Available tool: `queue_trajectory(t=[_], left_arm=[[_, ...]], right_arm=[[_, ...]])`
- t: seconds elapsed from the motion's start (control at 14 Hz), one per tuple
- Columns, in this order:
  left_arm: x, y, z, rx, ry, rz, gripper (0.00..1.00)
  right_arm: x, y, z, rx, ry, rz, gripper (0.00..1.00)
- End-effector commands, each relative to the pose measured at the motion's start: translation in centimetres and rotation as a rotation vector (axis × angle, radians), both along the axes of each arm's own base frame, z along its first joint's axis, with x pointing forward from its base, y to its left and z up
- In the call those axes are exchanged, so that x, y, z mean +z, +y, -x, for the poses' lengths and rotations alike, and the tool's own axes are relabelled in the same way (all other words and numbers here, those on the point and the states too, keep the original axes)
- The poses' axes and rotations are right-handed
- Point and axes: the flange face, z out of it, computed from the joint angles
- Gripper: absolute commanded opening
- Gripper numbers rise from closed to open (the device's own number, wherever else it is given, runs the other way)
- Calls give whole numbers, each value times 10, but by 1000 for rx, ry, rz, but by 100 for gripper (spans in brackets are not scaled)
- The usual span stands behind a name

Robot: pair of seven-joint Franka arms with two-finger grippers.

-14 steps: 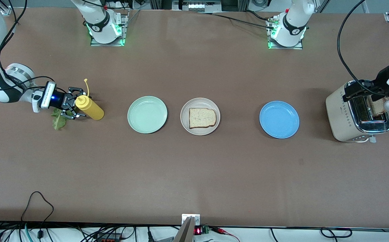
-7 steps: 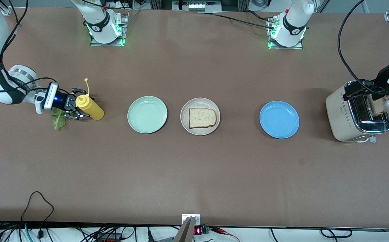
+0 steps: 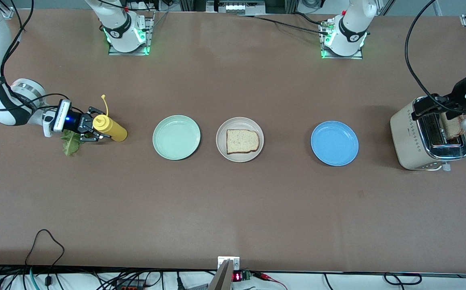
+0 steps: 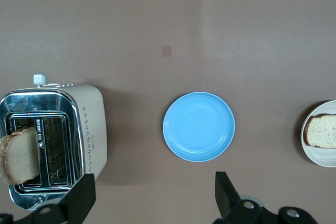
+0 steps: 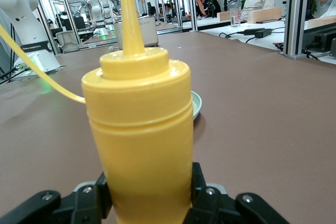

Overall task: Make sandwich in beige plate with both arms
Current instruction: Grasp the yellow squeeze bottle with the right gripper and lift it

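step: we take the sauce, one bread slice [image 3: 242, 141] lies on beige plate [image 3: 221, 133] | right gripper [image 3: 90, 129]: grasping the yellow bottle [image 3: 110, 128] | left gripper [image 4: 152, 198]: released, over toaster [image 3: 424, 139] | next: carry the bottle over the slice.

The brown table [image 3: 233, 209] bears a lettuce leaf [image 3: 69, 144], yellow bottle [image 3: 110, 127], three plates [image 3: 176, 137] and a toaster [image 3: 428, 139].

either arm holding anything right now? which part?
Right gripper: jaws sit on either side of the yellow squeeze bottle, on its body well below the cap. Left gripper: open above the toaster, holding nothing.
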Motion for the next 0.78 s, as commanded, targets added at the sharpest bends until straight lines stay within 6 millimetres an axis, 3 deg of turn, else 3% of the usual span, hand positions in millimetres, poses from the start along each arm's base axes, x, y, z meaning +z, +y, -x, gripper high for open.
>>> queue_trajectory(t=[0.0,0.43,0.71], left_arm=[[5,2,6,-14,-2,-9,100],[5,-5,7,-25,0,-9,100],[6,-3,7,-20,0,-3,100]], right_arm=[[12,9,-14,-15,-6,29,4],[80,49,-52,-55,94,147,2],[111,82,-66,-58,128,179,3]])
